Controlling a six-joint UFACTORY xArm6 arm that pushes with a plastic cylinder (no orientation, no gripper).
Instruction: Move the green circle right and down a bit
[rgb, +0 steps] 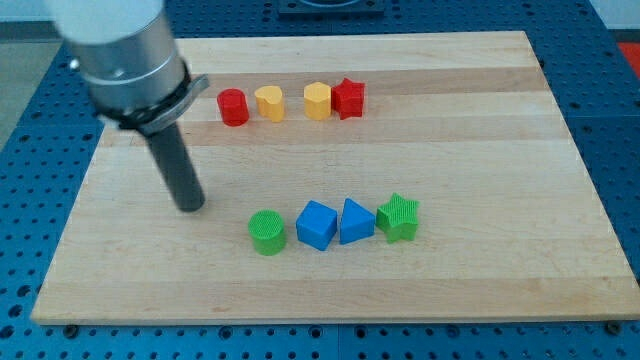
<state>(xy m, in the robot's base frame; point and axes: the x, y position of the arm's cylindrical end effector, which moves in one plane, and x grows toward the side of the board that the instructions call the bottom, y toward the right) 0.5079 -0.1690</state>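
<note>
The green circle (267, 232) is a short green cylinder at the lower middle of the wooden board (480, 150). It is the left end of a row with a blue cube (317, 224), a blue triangle (355, 221) and a green star (398, 217). My tip (190, 206) rests on the board up and to the left of the green circle, with a clear gap between them.
A second row lies near the view's top: a red cylinder (233, 106), a yellow heart (269, 102), a yellow hexagon (317, 101) and a red star (348, 98) touching it. The arm's grey body (120, 50) fills the upper left. Blue perforated table surrounds the board.
</note>
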